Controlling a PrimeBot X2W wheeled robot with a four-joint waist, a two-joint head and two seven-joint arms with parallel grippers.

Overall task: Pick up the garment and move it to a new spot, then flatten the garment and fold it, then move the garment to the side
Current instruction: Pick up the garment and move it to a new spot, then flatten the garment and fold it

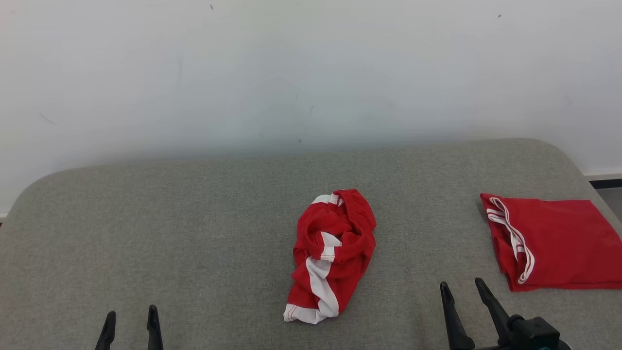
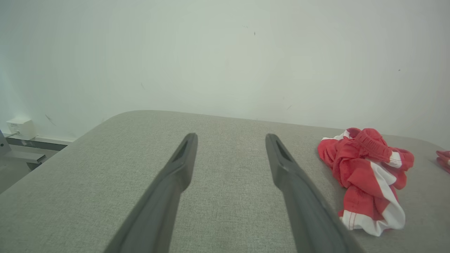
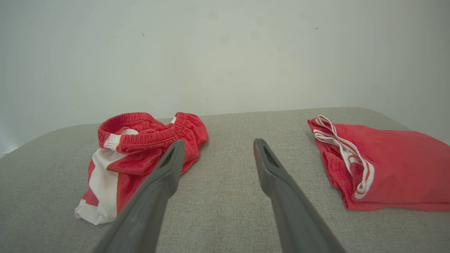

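A crumpled red garment [image 1: 333,255] with white stripes lies bunched at the middle of the grey padded table [image 1: 194,233]. It also lies at the right of the left wrist view, garment [image 2: 365,175], and at the left of the right wrist view, garment [image 3: 140,154]. My left gripper [image 1: 130,316] stands open at the lower left, well to the left of the garment, nothing between its fingers [image 2: 182,158]. My right gripper [image 1: 461,288] is open at the lower right, between the crumpled garment and the folded one, holding nothing.
A second red garment [image 1: 554,243] with white trim lies folded flat at the table's right edge, also in the right wrist view as folded garment [image 3: 383,161]. A white wall [image 1: 311,73] rises behind the table. A white box [image 2: 21,127] sits low on the wall at left.
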